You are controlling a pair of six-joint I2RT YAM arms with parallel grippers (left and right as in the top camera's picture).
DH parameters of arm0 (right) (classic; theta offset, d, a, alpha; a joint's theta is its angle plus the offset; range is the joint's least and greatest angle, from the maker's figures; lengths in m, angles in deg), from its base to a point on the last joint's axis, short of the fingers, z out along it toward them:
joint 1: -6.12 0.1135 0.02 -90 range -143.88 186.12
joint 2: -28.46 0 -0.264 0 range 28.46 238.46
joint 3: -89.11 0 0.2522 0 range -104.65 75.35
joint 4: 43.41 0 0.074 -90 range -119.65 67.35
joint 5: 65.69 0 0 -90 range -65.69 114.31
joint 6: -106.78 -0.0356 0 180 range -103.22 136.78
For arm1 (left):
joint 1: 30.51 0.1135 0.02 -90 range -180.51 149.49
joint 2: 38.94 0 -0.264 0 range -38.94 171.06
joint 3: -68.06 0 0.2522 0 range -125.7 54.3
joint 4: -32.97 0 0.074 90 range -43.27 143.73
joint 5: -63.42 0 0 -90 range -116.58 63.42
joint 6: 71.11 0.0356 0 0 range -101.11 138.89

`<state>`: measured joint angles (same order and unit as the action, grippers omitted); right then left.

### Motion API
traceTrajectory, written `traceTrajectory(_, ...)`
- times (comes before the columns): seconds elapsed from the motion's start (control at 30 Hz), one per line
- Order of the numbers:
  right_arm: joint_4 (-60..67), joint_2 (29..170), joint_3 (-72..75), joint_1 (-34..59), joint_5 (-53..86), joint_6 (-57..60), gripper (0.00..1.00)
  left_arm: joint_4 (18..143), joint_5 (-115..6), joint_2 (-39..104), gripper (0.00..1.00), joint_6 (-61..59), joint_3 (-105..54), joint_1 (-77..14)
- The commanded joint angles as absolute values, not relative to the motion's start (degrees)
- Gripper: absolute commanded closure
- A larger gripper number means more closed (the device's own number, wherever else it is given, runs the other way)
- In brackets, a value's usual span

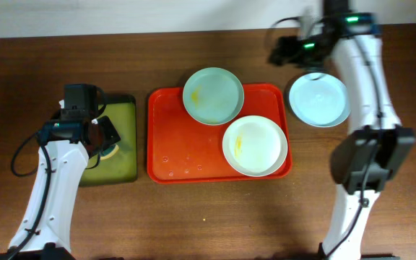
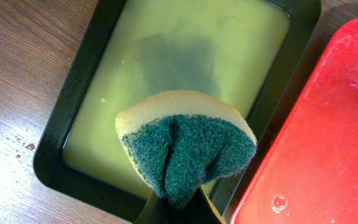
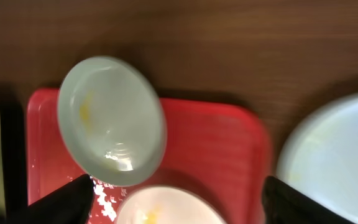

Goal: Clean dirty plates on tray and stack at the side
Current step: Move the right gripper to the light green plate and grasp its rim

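Observation:
The red tray (image 1: 172,144) holds a mint green plate (image 1: 213,95) with a yellow smear at its back edge and a white plate (image 1: 255,146) with a yellow smear at its front right. A pale blue plate (image 1: 318,100) lies on the table right of the tray. My left gripper (image 2: 180,208) is shut on a folded green-and-yellow sponge (image 2: 188,146) over the black tray (image 2: 73,81) of yellowish liquid. My right gripper (image 3: 179,196) is open and empty, raised above the tray's back right; its view shows the mint plate (image 3: 110,118), white plate (image 3: 166,208), blue plate (image 3: 334,162) and tray (image 3: 216,143).
The black tray (image 1: 125,137) of liquid stands just left of the red tray, whose rim (image 2: 278,155) shows in the left wrist view. Water droplets lie on the red tray's bare left half. Brown wooden table all round.

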<state>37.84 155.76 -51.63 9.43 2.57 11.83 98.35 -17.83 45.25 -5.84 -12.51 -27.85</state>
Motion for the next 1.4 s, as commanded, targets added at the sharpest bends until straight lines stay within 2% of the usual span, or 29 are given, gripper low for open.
traceTrajectory(0.0,33.90,159.21,-47.41,16.27,10.33,12.29,0.16,98.28,-18.29,45.66,1.00,-6.34,-12.29,-27.63)
traceTrajectory(0.07,32.90,160.90,-47.00,19.25,14.31,12.29,0.12,98.28,-18.29,45.66,1.00,-6.32,-12.29,-27.63)
traceTrajectory(0.27,29.68,165.79,-47.00,23.12,19.42,11.87,0.12,98.24,-18.29,45.70,1.00,-6.34,-12.27,-27.63)
traceTrajectory(0.3,29.40,166.45,-47.00,23.09,19.47,11.89,0.12,98.24,-18.29,45.70,1.00,-6.34,-12.27,-27.63)
traceTrajectory(0.33,29.27,166.95,-47.00,22.94,19.42,11.87,0.18,98.24,-18.29,45.70,1.00,-6.32,-12.27,-27.63)
traceTrajectory(0.47,29.40,169.05,-46.78,22.55,18.57,11.92,0.21,98.24,-18.29,45.70,1.00,-6.34,-12.27,-27.63)
traceTrajectory(0.63,29.64,169.20,-46.78,22.66,15.73,12.09,0.64,98.24,-18.29,45.70,1.00,-6.34,-12.27,-27.63)
traceTrajectory(0.7,29.68,169.20,-46.78,22.70,15.66,12.07,0.73,98.24,-18.29,45.70,1.00,-6.34,-12.27,-27.63)
traceTrajectory(0.8,29.68,169.23,-46.78,22.88,13.89,12.09,0.73,98.26,-18.31,45.70,1.00,-6.32,-12.27,-27.63)
traceTrajectory(0.83,29.71,169.27,-46.78,23.01,13.52,12.09,0.76,98.24,-18.31,45.70,1.00,-6.34,-12.27,-27.63)
traceTrajectory(0.87,29.95,169.29,-46.78,23.07,13.33,12.07,0.86,98.24,-18.29,45.70,1.00,-6.34,-12.27,-27.63)
traceTrajectory(0.9,30.41,169.31,-46.78,23.25,12.65,12.07,0.92,98.24,-18.31,45.70,1.00,-6.34,-12.27,-27.63)
traceTrajectory(1.0,31.70,169.36,-46.78,24.06,10.97,12.07,0.96,98.24,-18.31,45.70,1.00,-6.34,-12.27,-27.63)
traceTrajectory(1.07,32.53,169.36,-46.78,24.93,11.01,12.07,0.95,98.24,-18.31,45.70,1.00,-6.34,-12.27,-27.63)
traceTrajectory(1.1,32.64,169.36,-46.78,25.30,11.01,12.07,0.86,98.24,-18.31,45.70,1.00,-6.34,-12.27,-27.63)
traceTrajectory(1.13,32.53,169.36,-46.78,25.70,11.01,12.05,0.84,98.24,-18.31,45.70,1.00,-6.34,-12.27,-27.63)
traceTrajectory(1.17,32.42,169.36,-46.78,26.00,11.03,12.05,0.77,98.26,-18.31,45.70,1.00,-6.34,-12.27,-27.63)
traceTrajectory(1.2,32.11,169.42,-46.78,26.07,11.05,12.07,0.60,98.26,-18.31,45.70,1.00,-6.34,-12.27,-27.63)
traceTrajectory(1.23,31.76,169.64,-46.74,26.04,11.29,12.07,0.39,98.26,-18.31,45.70,1.00,-6.34,-12.27,-27.63)
traceTrajectory(1.27,31.52,169.95,-46.74,26.02,11.40,12.07,0.36,98.26,-18.31,45.70,1.00,-6.34,-12.27,-27.63)
traceTrajectory(1.37,31.32,171.26,-46.71,26.00,11.36,12.07,0.38,98.24,-18.31,45.70,1.00,-6.34,-12.27,-27.63)
